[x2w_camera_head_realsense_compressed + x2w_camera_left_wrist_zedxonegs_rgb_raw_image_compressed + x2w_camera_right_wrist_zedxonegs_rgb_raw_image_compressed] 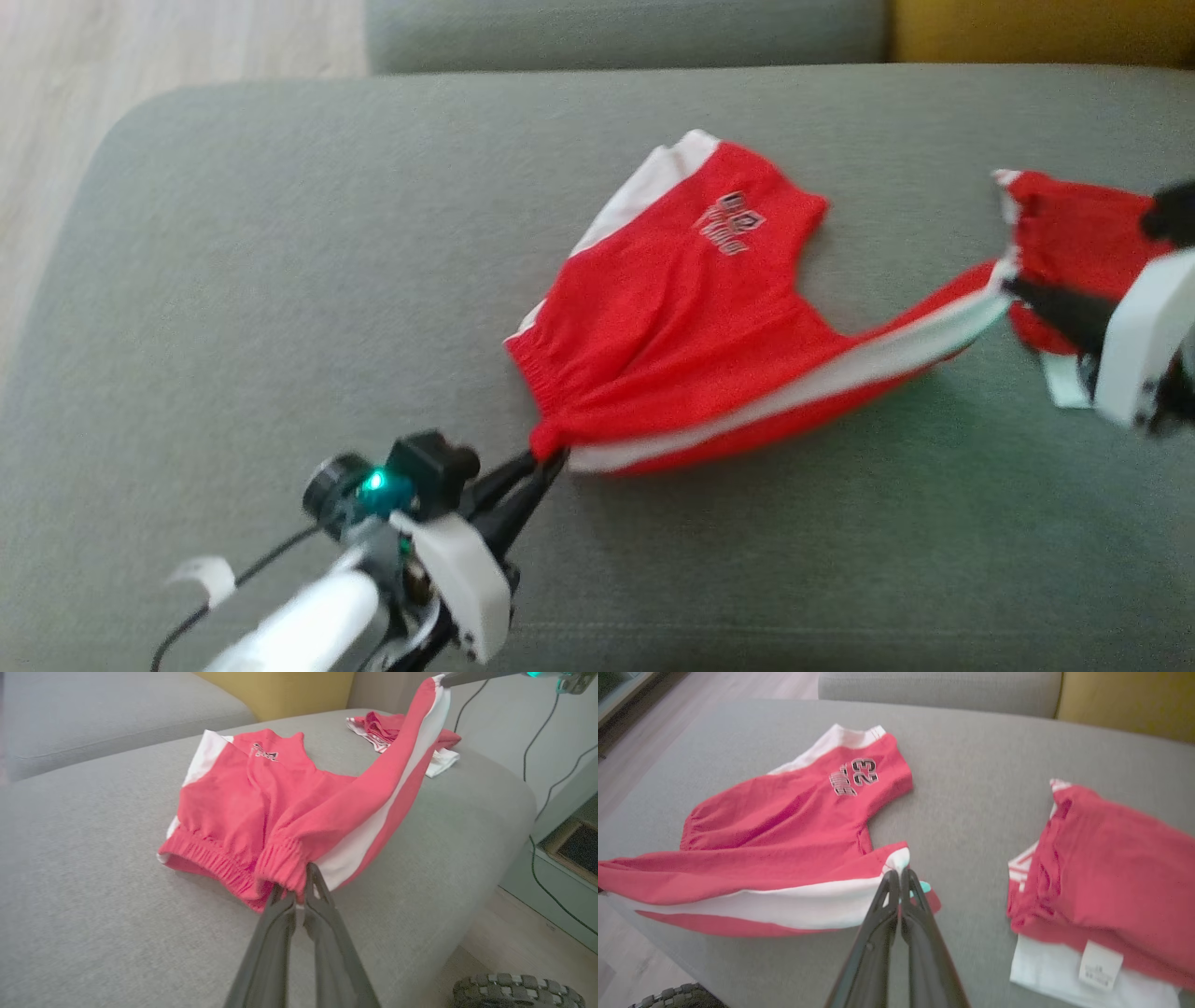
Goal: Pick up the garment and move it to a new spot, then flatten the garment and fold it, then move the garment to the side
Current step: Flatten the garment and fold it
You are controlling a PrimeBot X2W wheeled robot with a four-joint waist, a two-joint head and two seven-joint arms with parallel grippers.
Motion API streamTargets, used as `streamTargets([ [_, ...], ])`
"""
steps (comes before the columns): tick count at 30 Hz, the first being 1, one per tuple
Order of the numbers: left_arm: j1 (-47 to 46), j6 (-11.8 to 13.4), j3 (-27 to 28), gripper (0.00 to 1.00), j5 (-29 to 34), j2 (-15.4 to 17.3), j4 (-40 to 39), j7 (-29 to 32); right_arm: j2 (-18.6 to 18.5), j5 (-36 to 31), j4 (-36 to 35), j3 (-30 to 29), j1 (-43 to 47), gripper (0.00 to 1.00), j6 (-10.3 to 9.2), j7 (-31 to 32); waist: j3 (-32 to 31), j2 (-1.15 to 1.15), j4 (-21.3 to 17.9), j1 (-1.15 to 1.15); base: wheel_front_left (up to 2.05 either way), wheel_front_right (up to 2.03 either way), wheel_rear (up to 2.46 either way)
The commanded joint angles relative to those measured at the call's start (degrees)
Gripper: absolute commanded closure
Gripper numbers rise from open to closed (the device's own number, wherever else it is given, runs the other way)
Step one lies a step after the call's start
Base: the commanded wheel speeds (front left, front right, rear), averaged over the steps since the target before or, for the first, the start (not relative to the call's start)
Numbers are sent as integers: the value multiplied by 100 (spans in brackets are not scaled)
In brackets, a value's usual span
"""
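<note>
The red shorts (681,308) lie midway along the grey sofa cushion (280,280), one leg lifted off it. The left pincer (549,457) is clamped on the waistband corner, the right pincer (1013,285) on the leg hem, seemingly to stretch the cloth flat before folding.

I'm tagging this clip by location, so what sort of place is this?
Probably a home living room: a grey upholstered sofa seat, a mustard-yellow cushion behind it, and pale wood flooring alongside.
</note>
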Motion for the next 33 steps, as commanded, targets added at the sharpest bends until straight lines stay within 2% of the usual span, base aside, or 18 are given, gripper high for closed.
streamTargets([
  [1, -404, 23, 291, 100, 1, 41, -181, -47, -130, -105, -85, -164, -271, 100, 37, 36, 202, 0, 280, 0, 0, 0, 0],
  [9, -893, -1, 296, 100, 78, -406, 96, -248, 225, -702, 206, -400, -1287, 100, 37, 309, 707, 0, 883, 0, 0, 0, 0],
  [17, -1320, -6, 373, 100, 23, -961, 685, -572, 659, -1328, 1022, -218, -2373, 100, 37, 403, 1220, 0, 1263, 0, 0, 0, 0],
  [25, -1707, -82, 461, 100, -32, -1381, 1282, -906, 728, -1759, 1709, 200, -3073, 100, 37, 56, 1637, 0, 1645, 0, 0, 0, 0],
  [33, -1980, -191, 480, 100, -49, -1671, 1735, -1082, 762, -1981, 2246, 611, -3518, 100, 37, -293, 1913, 0, 1837, 0, 0, 0, 0],
])
